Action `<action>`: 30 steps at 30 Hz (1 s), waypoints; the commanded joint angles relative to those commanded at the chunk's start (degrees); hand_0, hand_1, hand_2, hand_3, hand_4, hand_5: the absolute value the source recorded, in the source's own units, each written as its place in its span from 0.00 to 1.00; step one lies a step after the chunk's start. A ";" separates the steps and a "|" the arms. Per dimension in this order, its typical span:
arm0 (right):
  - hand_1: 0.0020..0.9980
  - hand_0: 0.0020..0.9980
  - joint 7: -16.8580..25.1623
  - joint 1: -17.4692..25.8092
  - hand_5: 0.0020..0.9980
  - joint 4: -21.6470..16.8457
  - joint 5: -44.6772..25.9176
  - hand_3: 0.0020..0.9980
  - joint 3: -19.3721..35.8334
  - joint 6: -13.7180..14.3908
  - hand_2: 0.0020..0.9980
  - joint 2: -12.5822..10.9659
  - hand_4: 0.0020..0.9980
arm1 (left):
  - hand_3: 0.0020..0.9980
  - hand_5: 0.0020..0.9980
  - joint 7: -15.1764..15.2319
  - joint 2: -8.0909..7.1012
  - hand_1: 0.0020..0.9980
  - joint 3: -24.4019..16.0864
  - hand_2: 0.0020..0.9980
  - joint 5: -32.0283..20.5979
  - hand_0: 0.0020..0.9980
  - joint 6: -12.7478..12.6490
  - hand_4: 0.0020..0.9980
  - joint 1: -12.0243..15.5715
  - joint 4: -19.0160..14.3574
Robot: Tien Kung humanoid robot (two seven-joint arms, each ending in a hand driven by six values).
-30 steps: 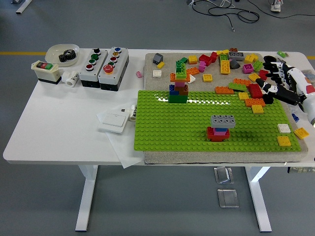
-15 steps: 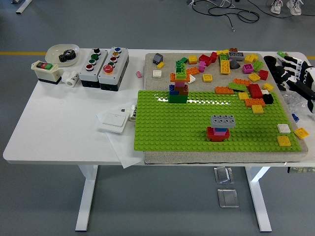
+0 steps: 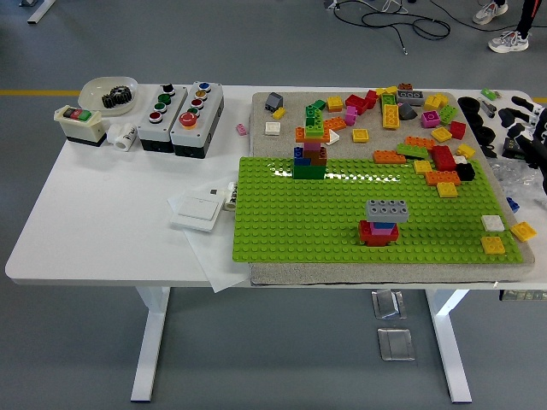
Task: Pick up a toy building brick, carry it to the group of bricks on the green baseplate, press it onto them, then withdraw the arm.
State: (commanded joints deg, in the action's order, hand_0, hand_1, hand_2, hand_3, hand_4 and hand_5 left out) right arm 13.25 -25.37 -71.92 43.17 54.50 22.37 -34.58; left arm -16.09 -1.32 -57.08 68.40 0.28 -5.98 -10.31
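No text, label, brand or number is legible anywhere in this view. Every surface shown is unreadable.

I count one green baseplate [image 3: 342,231] carrying two brick stacks [image 3: 309,147] [image 3: 382,221], one white bowl [image 3: 108,90], three button boxes [image 3: 79,125] [image 3: 161,117] [image 3: 196,120], and one hand [image 3: 513,137] at the right edge.

The right hand [image 3: 523,132] is showing only partly at the frame's right edge, its arm cut off, so its finger pose is staying unreadable. At the top right corner, a person's legs [image 3: 504,26] are being cropped by the frame. The loose bricks [image 3: 402,102] at upper right are overlapping, hiding each other's shapes.
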 joint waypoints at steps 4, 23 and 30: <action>0.78 0.81 0.99 0.14 0.63 -0.31 -1.05 0.85 0.15 1.26 0.83 0.09 0.92 | 0.56 0.61 0.00 0.08 0.73 -0.29 0.65 0.46 0.78 0.01 0.59 0.21 0.00; 0.76 0.79 4.26 -0.78 0.66 -1.87 -3.18 0.77 -0.77 4.16 0.80 0.98 0.92 | 0.56 0.61 0.03 0.40 0.73 0.14 0.65 0.43 0.78 0.10 0.59 0.12 0.00; 0.75 0.78 3.72 -0.68 0.66 -1.57 -2.77 0.75 -0.93 3.80 0.80 1.07 0.92 | 0.56 0.61 0.16 0.44 0.73 0.39 0.65 0.11 0.78 0.12 0.59 -0.05 0.00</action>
State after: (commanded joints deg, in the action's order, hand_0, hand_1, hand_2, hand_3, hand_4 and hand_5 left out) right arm 16.97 -26.04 -73.49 40.40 53.56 26.17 -33.51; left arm -15.93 -0.88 -56.68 68.51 0.40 -6.03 -10.31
